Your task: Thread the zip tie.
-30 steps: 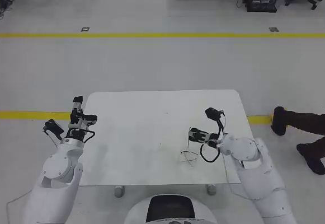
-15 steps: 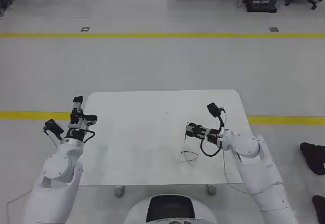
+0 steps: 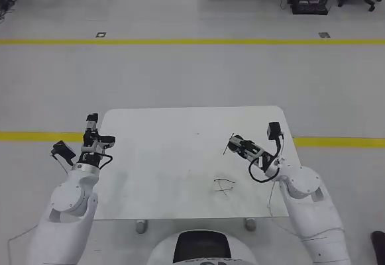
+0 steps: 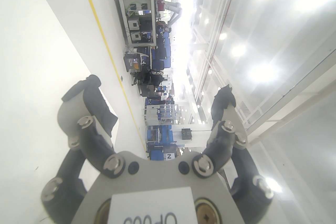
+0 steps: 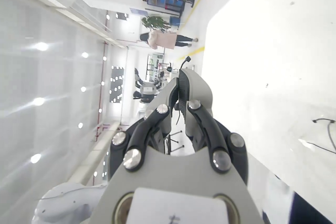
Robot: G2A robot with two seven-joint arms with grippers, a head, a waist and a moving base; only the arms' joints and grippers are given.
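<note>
Swung my right pincer (image 3: 234, 143) round a bit, clamped on the zip tie (image 5: 186, 60) lying crosswise at its tips; left pincer (image 4: 157, 84) is wide open, well across the table (image 3: 165, 132).

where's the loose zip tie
Top view: the thin black zip tie lies on the white table, right of centre, toward the robot, close to the right hand.

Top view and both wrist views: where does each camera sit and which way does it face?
Top view: above the arms, looking down at the table; both arms, left claw and right claw show.
Left wrist view: behind the open left claw, facing out across the hall.
Right wrist view: behind the right claw, shut on a zip tie, facing along the table.
Shared: top and right wrist views both show the loose zip tie.
</note>
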